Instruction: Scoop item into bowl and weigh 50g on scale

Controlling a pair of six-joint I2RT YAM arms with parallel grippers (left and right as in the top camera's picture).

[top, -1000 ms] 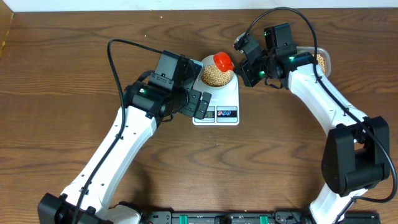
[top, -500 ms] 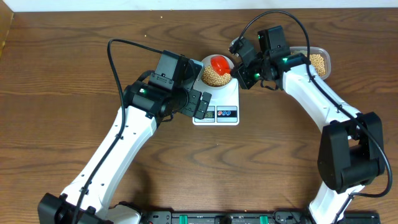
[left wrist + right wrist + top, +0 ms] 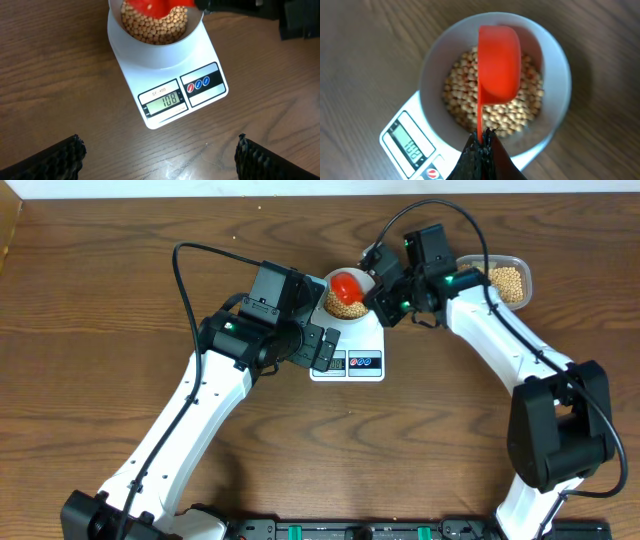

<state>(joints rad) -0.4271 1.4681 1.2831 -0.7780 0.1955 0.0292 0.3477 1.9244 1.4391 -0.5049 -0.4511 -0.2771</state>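
Observation:
The pale bowl (image 3: 337, 283) stands on the white scale (image 3: 350, 350) and holds many beige beans (image 3: 345, 307). My right gripper (image 3: 381, 293) is shut on the handle of a red scoop (image 3: 348, 282), held over the beans. In the right wrist view the scoop (image 3: 499, 62) hangs over the beans (image 3: 520, 107) inside the bowl (image 3: 560, 70), and my gripper (image 3: 484, 137) pinches its handle; the scale (image 3: 407, 145) shows below. My left gripper (image 3: 322, 350) is open and empty beside the scale's front left. In the left wrist view the scale (image 3: 170, 90) display reads 108.
A clear plastic tub (image 3: 505, 280) with more beans stands at the back right, behind my right arm. The wooden table (image 3: 100, 360) spreads around.
My right gripper has carried the red scoop leftward, from the bowl's right edge to above the beans. The left arm has not moved.

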